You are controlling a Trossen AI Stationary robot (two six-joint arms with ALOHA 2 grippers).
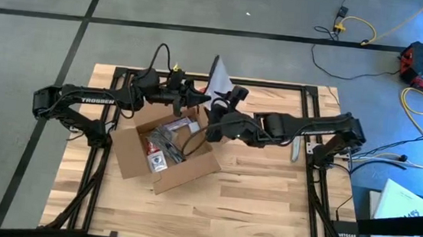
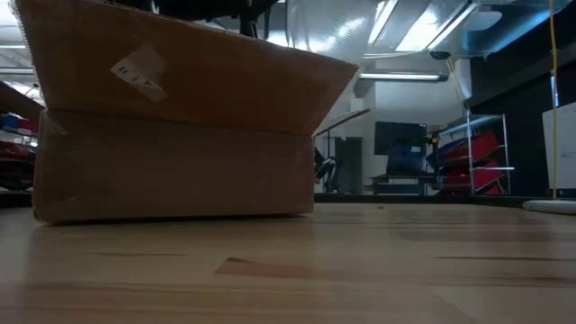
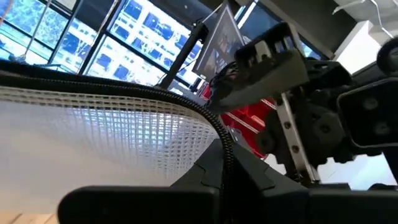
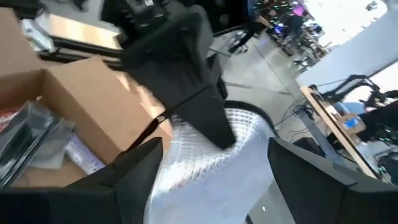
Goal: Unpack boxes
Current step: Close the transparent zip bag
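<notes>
- The box [image 1: 164,154] sits open on the worktop [image 1: 265,208], packets still inside.
- Just beyond the box's far edge, the left tool [image 1: 195,98] is clamped on a clear bag [image 1: 220,79], holding it up, likely to lift it clear.
- Beside it, the right tool [image 1: 232,99] stands apart around the bag [image 4: 211,158], probably to share the hold.

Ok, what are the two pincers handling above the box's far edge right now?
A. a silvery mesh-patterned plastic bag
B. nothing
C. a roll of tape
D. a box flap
A: the right wrist view shows the left pincer shut on the silvery bag, with the right pincer open around it.
</notes>
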